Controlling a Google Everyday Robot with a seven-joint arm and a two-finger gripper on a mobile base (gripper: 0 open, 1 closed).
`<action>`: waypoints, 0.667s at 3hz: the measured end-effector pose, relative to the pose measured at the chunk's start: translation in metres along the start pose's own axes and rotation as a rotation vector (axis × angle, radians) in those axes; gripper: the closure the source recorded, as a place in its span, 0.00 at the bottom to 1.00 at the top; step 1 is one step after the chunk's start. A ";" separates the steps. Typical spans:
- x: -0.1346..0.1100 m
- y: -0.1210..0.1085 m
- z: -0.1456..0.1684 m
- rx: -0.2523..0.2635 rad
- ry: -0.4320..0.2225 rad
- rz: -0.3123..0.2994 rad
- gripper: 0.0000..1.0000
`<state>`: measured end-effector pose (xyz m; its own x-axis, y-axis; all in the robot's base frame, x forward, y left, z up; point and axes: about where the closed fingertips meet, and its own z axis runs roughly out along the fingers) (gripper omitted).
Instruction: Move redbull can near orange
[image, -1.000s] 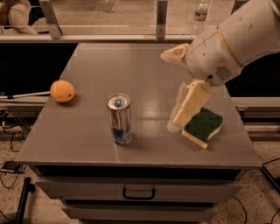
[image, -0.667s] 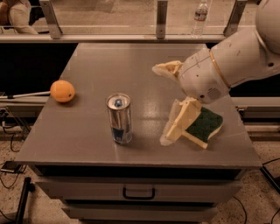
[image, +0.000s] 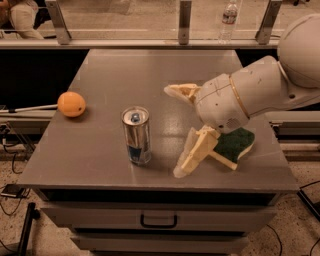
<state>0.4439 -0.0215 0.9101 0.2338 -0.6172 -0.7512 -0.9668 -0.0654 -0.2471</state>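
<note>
The redbull can (image: 136, 135) stands upright on the grey table (image: 100, 155), near its front edge, left of centre. The orange (image: 71, 104) lies at the table's left edge, a little behind and to the left of the can. My gripper (image: 176, 132) is just right of the can, at about its height. It is open, with one cream finger (image: 182, 92) behind and the other (image: 192, 154) toward the front. It is empty and does not touch the can.
A green-and-yellow sponge (image: 234, 145) lies on the table at the right, partly under my arm (image: 260, 92). A clear plastic bottle (image: 229, 19) stands on the ledge behind the table. A drawer handle (image: 158, 220) shows below the front edge.
My arm and open gripper have moved left and lower, from above the sponge to close beside the can. The can, orange and sponge have not moved.
</note>
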 end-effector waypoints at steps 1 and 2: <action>-0.007 -0.005 0.003 0.027 -0.068 0.016 0.00; -0.027 -0.011 0.020 0.039 -0.198 0.055 0.00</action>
<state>0.4499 0.0114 0.9211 0.1999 -0.4524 -0.8691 -0.9749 -0.0032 -0.2226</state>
